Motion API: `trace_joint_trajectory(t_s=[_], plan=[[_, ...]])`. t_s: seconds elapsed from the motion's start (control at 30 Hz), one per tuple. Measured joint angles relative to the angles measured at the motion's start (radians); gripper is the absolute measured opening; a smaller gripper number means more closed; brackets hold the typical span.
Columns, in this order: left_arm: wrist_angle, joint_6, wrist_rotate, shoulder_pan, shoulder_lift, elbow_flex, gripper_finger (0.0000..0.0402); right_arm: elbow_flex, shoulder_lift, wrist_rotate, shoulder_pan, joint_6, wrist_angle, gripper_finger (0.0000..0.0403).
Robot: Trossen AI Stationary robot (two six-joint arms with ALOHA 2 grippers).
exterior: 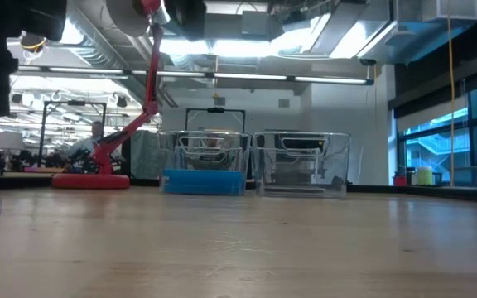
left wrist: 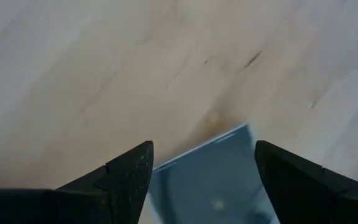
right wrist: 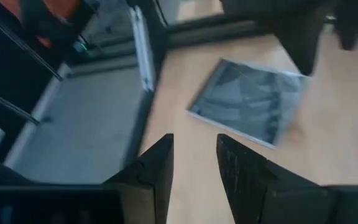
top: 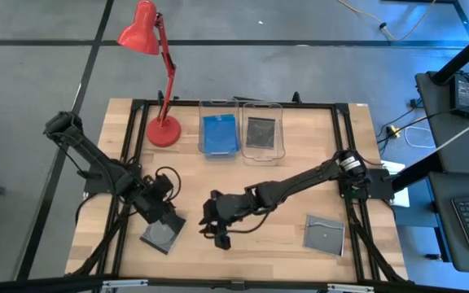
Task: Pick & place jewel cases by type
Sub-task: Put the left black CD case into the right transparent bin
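Observation:
A smoky grey jewel case (top: 159, 238) lies flat near the table's near-left corner. My left gripper (top: 164, 221) hangs open just above it. In the left wrist view the case's corner (left wrist: 213, 177) shows between the spread fingers of my left gripper (left wrist: 204, 165). My right gripper (top: 219, 234) is at the table's near middle, fingers a narrow gap apart (right wrist: 194, 155), empty, with the same grey case (right wrist: 250, 102) ahead of it. A second grey case (top: 324, 234) lies flat near the right edge. Blue cases (top: 219, 134) and a grey case (top: 261, 132) lie in the two bins.
Two clear bins (exterior: 204, 153) (exterior: 301, 157) stand side by side at the table's far middle. A red desk lamp's base (top: 164, 131) sits left of them. A black frame (top: 344, 138) runs along the table's edges. Bare wood lies between the arms and the bins.

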Motion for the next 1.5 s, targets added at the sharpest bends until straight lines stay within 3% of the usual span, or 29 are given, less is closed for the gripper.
trace_joint_trajectory(t_s=[0.27,0.4,0.5,0.63,0.73,0.9,1.13,1.27,1.5], plan=[[0.024,0.507,0.1,0.052,0.078,0.0,0.0276,0.0,0.0,0.009,0.045,0.137,0.18,0.0126],[0.056,0.771,0.233,0.049,0.131,0.0,0.0276,0.0,0.0,0.14,0.072,0.188,0.167,0.0126],[0.046,0.873,0.285,0.053,0.169,0.0,0.0276,0.0,0.0,0.239,0.088,0.242,0.156,0.0126],[0.066,0.899,0.285,0.083,0.23,0.0,0.0276,0.0,0.0,0.325,0.103,0.301,0.142,0.0126],[0.123,0.968,0.369,0.116,0.277,0.0,0.0276,0.0,0.0,0.367,0.112,0.324,0.142,0.0126],[0.176,1.086,0.44,0.134,0.343,0.0,0.0276,0.0,0.0,0.369,0.121,0.325,0.142,0.0126],[0.173,1.105,0.485,0.104,0.339,0.0,0.0276,0.0,0.0,0.369,0.122,0.325,0.141,0.0126],[0.199,1.043,0.462,0.036,0.328,0.0,0.0276,0.0,0.0,0.369,0.122,0.325,0.138,0.0126],[0.232,0.959,0.316,-0.052,0.327,0.0,0.0276,0.0,0.0,0.369,0.122,0.323,0.098,0.0126]])
